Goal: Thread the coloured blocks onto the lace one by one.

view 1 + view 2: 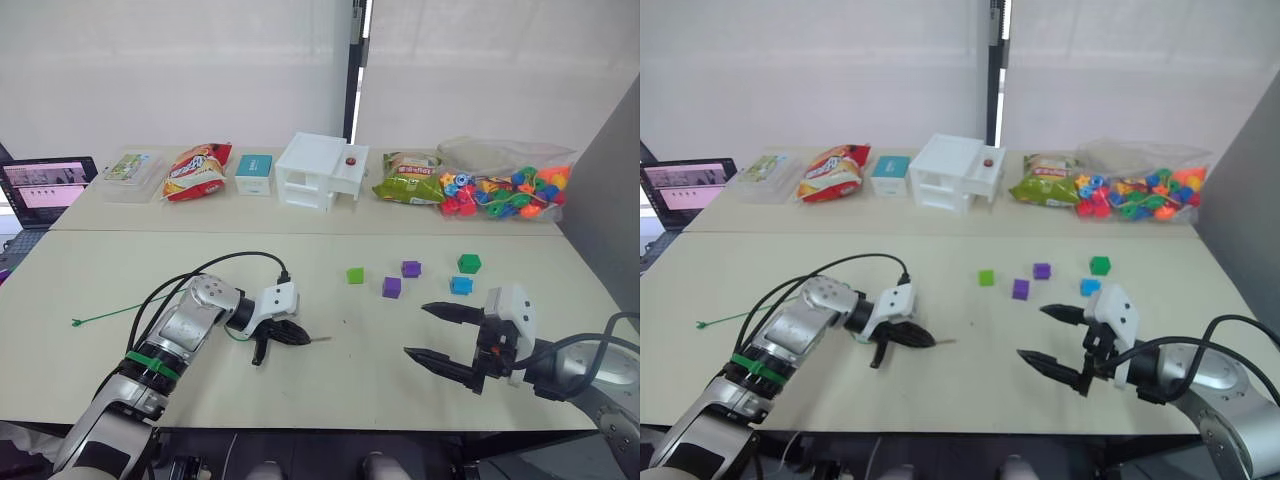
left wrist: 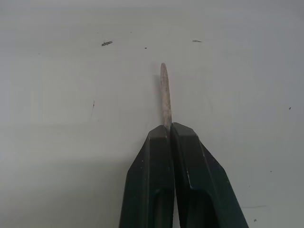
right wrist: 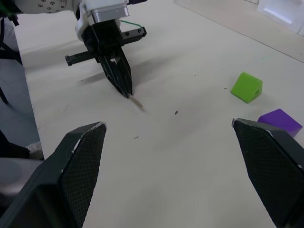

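My left gripper (image 1: 303,339) is shut on the lace's stiff brownish tip (image 2: 165,95), which pokes out past the fingertips just above the table. The green cord (image 1: 110,316) trails off to the left across the table. My right gripper (image 1: 425,332) stands wide open low over the table at the front right, nothing between its fingers. Beyond it lie the blocks: light green (image 1: 355,275), two purple (image 1: 391,287) (image 1: 411,268), blue (image 1: 461,285) and dark green (image 1: 468,263). The right wrist view shows the light green block (image 3: 246,87) and a purple one (image 3: 280,121).
Along the back of the table (image 1: 120,270) stand a clear bag of mixed beads (image 1: 505,190), a green snack bag (image 1: 410,180), a white drawer box (image 1: 320,170), a teal box (image 1: 254,173), a red snack bag (image 1: 197,170) and a clear box (image 1: 131,172). A laptop (image 1: 45,185) sits far left.
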Available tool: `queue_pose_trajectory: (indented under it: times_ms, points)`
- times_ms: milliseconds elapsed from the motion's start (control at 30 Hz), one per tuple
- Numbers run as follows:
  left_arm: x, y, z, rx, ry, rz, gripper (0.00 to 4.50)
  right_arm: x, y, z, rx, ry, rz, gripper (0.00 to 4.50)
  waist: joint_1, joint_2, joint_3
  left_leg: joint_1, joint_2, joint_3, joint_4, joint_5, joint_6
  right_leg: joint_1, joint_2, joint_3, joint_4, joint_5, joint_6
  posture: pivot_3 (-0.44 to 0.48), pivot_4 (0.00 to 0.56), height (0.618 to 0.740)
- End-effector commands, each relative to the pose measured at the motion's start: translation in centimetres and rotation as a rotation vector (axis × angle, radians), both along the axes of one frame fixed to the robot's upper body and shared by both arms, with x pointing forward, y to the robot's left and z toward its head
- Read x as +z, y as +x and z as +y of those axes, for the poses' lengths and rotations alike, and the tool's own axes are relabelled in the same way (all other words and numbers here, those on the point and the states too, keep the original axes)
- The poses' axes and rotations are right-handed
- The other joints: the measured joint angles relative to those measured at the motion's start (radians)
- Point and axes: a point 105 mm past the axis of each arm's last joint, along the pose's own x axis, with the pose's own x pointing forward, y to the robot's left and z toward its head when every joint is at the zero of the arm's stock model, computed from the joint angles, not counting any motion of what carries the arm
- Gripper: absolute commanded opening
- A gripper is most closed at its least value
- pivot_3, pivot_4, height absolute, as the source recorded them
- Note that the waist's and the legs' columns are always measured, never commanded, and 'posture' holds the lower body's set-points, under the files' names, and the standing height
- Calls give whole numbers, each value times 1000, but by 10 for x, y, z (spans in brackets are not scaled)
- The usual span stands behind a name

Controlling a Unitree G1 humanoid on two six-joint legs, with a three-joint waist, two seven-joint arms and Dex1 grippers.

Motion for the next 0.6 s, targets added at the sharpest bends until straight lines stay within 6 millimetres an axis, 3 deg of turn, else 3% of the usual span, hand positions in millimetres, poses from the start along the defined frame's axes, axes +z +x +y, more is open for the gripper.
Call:
queue_pose_trajectory:
  times_ms: [33, 200, 433, 600]
  points:
    - [-12, -5, 1, 10, 15, 72, 9, 7, -1, 2, 5, 16, -43, 4500, 0, 0, 0, 0, 0, 0, 0, 0, 0, 0, 0, 0, 0, 0, 0, 0, 150, 740]
    - [2, 4, 8, 33, 14, 27, 9, 3, 4, 0, -35, 35, -40, 4500, -2, 0, 0, 0, 0, 0, 0, 0, 0, 0, 0, 0, 0, 0, 0, 0, 150, 740]
    - [24, -4, 31, 45, 31, 13, 9, -9, 18, -15, -244, 84, -31, 4500, -16, 0, 1, -2, 1, -1, -1, 0, 0, -3, 1, 0, 1, 0, 0, 0, 150, 740]
    - [41, -10, 47, 103, 34, -39, 9, -28, 43, -39, -598, 112, -71, 4500, -16, 0, 1, -3, 1, -2, -1, 0, 0, -4, 1, -1, 1, 0, 0, 0, 150, 740]
